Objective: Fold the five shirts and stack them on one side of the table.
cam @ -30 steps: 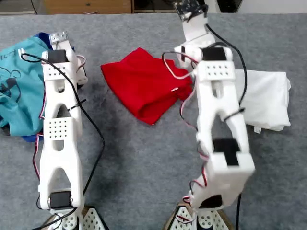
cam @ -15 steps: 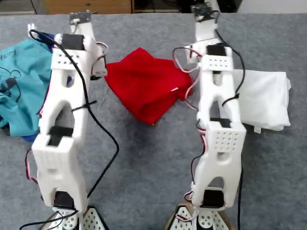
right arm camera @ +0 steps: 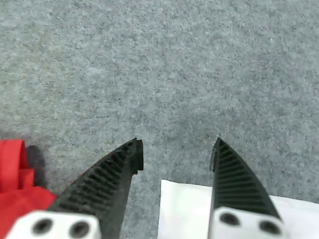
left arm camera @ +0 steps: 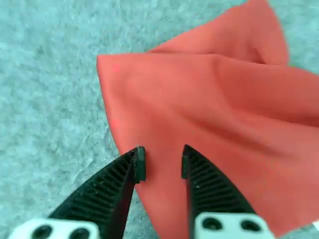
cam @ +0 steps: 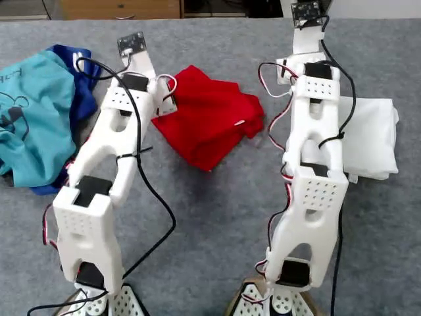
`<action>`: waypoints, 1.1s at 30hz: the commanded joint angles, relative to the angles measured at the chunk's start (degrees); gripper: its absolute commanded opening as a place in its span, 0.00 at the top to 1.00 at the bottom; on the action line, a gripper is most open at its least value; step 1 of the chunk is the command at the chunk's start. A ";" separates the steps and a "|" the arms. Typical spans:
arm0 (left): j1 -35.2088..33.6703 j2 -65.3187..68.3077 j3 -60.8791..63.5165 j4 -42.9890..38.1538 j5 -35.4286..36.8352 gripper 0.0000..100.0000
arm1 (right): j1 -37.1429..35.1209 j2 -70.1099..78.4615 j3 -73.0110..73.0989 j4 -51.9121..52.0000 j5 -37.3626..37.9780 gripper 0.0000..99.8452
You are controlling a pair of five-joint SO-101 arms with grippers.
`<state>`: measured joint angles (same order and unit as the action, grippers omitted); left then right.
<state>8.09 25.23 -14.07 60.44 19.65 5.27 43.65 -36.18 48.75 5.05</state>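
Red shirt [cam: 207,125] lay crumpled mid-tabletop [cam: 210,224], with the left claw [left arm camera: 162,162] spread over its edge. Right claw [right arm camera: 177,149] was spread above the edge of the folded white shirt [cam: 368,138]. Teal shirt [cam: 33,118] and blue shirt [cam: 75,82] were heaped beside the left arm.

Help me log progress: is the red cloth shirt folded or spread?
Neither: the red cloth shirt lies crumpled in a loose bunch.
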 commanded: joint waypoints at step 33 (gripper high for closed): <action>-0.53 -23.52 37.01 -9.49 0.35 0.97 | -1.54 -0.48 -3.21 -1.76 3.69 0.78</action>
<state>6.51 11.43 18.90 53.23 19.74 4.48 43.65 -36.18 48.04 8.22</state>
